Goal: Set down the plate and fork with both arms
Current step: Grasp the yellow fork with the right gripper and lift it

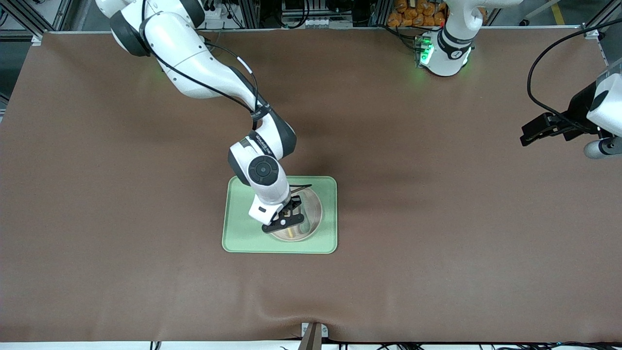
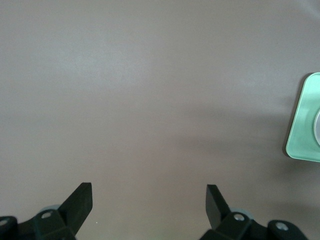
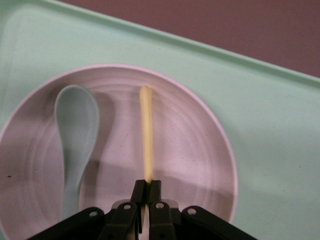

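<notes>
The pale pink plate [image 1: 313, 206] sits on the light-green tray [image 1: 238, 233] in the middle of the table. My right gripper [image 1: 290, 217] is over the plate, shut on one end of the yellow fork [image 3: 146, 135]. The fork's rounded end points out across the plate [image 3: 195, 150] from the right gripper [image 3: 148, 187], beside a grey-green spoon [image 3: 75, 130] that lies in the plate. I cannot tell whether the fork touches the plate. My left gripper [image 1: 527, 136] waits open and empty over bare table at the left arm's end, also in its wrist view [image 2: 149, 192].
The brown mat [image 1: 437, 218] covers the whole table around the tray. The tray's corner [image 2: 305, 125] shows in the left wrist view. The tray rim [image 3: 270, 130] runs beyond the plate in the right wrist view.
</notes>
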